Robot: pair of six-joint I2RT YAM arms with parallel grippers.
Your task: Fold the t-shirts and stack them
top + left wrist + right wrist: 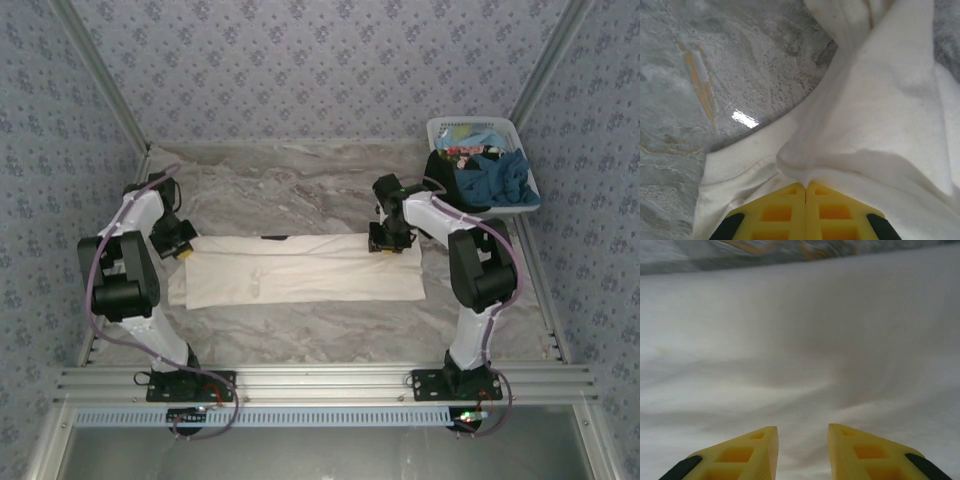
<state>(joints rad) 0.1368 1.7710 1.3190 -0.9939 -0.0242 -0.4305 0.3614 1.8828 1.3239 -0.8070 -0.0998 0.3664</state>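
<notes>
One soft off-white t-shirt forms a long rectangle.

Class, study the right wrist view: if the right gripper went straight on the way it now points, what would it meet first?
Most likely the off-white t-shirt: the right gripper, jaws open, points at cloth spread just ahead. Depth is hard to judge, so how soon is unclear.

Basket blocks far-right corner (far tabletop open).
</notes>
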